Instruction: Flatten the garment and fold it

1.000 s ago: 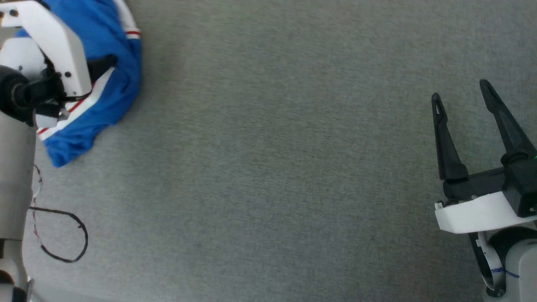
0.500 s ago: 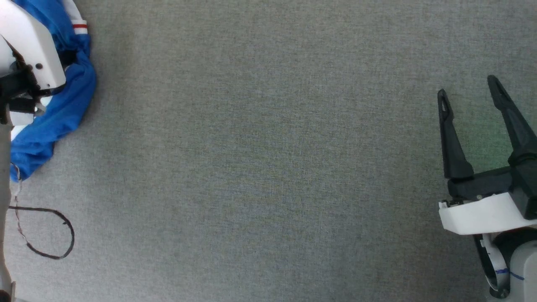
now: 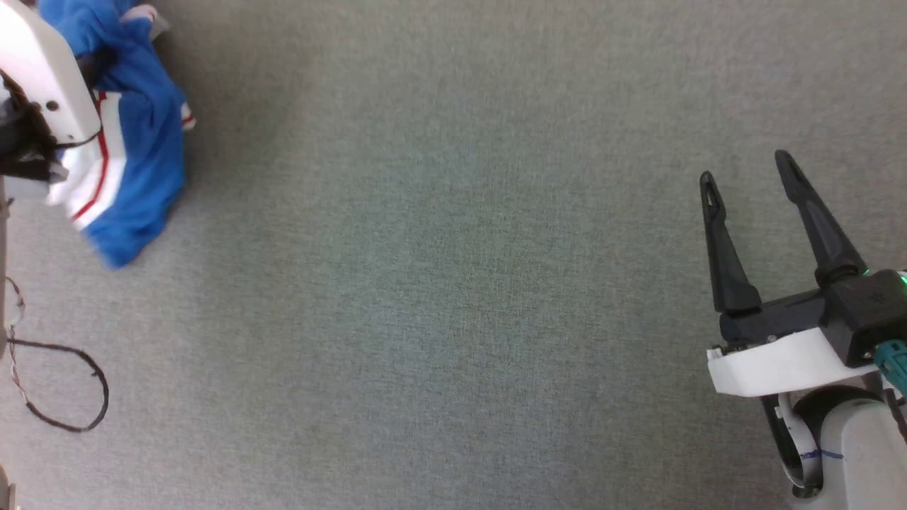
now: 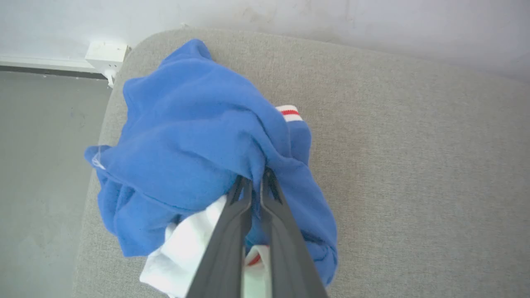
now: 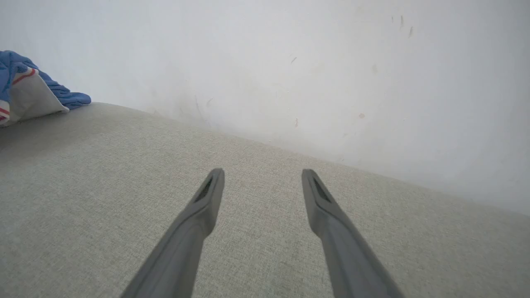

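The garment (image 4: 186, 136) is a crumpled royal-blue bunch with a white sleeve and red-and-white trim, near the left end of the grey cushion. My left gripper (image 4: 254, 178) is shut on a blue fold at the bunch's middle, fingers pressed together. In the head view the garment (image 3: 142, 163) sits at the top left, partly behind my left wrist's white housing (image 3: 42, 78). My right gripper (image 3: 745, 170) stands open at the lower right, far from the cloth, with nothing between its fingers. The right wrist view shows my right gripper (image 5: 263, 174) open and the garment (image 5: 25, 82) at the far left.
A wide grey fabric surface (image 3: 453, 283) stretches between the two arms. A loose black cable loop (image 3: 64, 389) lies at the lower left. A white wall (image 5: 331, 62) backs the surface. Past its rounded left edge are grey floor (image 4: 41, 165) and a white socket (image 4: 105, 51).
My left gripper has shut on the garment, and the bunch now shows more white sleeve and red trim. The head view has shifted; my right gripper stays open.
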Available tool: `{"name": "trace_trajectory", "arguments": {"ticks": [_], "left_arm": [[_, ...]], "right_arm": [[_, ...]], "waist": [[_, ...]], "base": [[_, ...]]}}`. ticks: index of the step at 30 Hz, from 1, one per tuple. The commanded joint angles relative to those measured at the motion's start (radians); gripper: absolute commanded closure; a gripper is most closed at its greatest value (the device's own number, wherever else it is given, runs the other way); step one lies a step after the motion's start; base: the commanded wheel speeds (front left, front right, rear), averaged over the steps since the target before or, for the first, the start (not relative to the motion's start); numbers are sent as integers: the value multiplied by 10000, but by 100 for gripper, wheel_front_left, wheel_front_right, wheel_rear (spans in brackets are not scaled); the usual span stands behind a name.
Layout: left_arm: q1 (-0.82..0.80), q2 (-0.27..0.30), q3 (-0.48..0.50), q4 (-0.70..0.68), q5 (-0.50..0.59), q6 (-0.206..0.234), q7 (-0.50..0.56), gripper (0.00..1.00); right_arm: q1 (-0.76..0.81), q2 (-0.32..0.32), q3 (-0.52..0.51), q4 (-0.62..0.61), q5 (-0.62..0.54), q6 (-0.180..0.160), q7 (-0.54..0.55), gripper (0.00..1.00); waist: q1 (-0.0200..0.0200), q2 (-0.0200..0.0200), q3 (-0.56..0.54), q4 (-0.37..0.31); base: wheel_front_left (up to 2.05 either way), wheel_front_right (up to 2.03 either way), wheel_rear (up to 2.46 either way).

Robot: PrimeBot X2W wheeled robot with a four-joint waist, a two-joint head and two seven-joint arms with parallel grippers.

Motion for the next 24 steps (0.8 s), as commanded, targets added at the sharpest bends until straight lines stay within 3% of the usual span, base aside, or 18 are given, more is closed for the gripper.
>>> {"name": "trace_trajectory", "arguments": {"ticks": [1,5,13,19,24], "left_arm": [[-166,90,35,-235,37,-112,-141,100],[-364,80,66,-555,118,-70,-394,100],[-978,-227,-330,-1355,260,-448,-836,100],[-1471,-732,-844,-1645,388,-681,-1264,100],[-1784,-1496,-1265,-1891,86,-780,-1248,100]], "right_arm": [[11,51,-50,183,115,-9,-164,0],[94,98,-90,481,261,-9,-397,0],[376,130,-337,1140,916,-9,-942,0],[597,131,-590,1411,1281,-9,-1200,0],[737,132,-794,1482,1413,-9,-1262,0]], "waist": [[0,0,-787,-26],[0,0,-1263,-55],[0,0,-2553,-370],[0,0,-3236,-837],[0,0,-3522,-1268]], "base": [[0,0,0],[0,0,0],[0,0,0],[0,0,0],[0,0,0]]}}
